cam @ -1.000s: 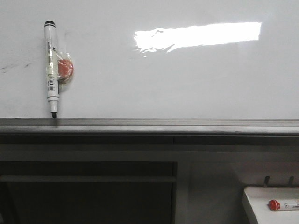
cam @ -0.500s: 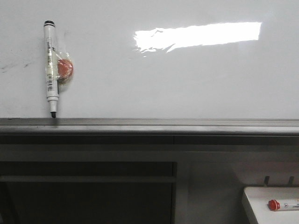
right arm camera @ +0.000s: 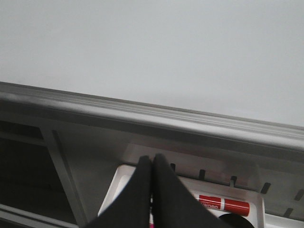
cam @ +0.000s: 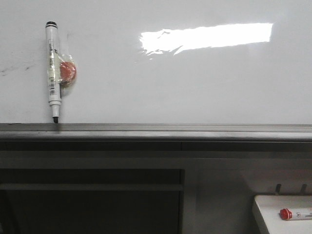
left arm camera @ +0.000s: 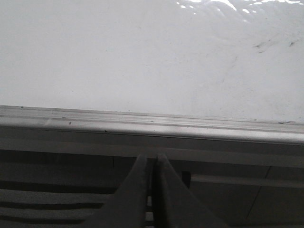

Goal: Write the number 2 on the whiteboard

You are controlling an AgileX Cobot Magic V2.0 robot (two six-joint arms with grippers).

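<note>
Whiteboard (cam: 195,83): glossy white surface filling the upper part of the front view, bare of any drawn figure, so the number 2 is not on it; a bright strip of reflected light sits high on it. Faint grey smudges (cam: 14,68): at the far left of the whiteboard, small and blurred. Black marker (cam: 52,68): uncapped, upright against the whiteboard just right of the smudges, tip down and touching the ledge. Orange-red round piece (cam: 67,71): fixed to the marker's right side under clear wrap, what it is cannot be told. Ledge (cam: 156,130): grey metal, running along the whiteboard's bottom edge from side to side. Left gripper (left arm camera: 152,164): seen only in its wrist view, below the ledge, its two dark fingers pressed together with nothing between them. Right gripper (right arm camera: 152,164): seen only in its wrist view, likewise below the ledge, fingers closed tight on nothing. Small white tray (cam: 270,204): below the ledge, at the far right under the whiteboard. Red-capped marker (cam: 295,213): lying flat in the tray, cap pointing left in the front view.
</note>
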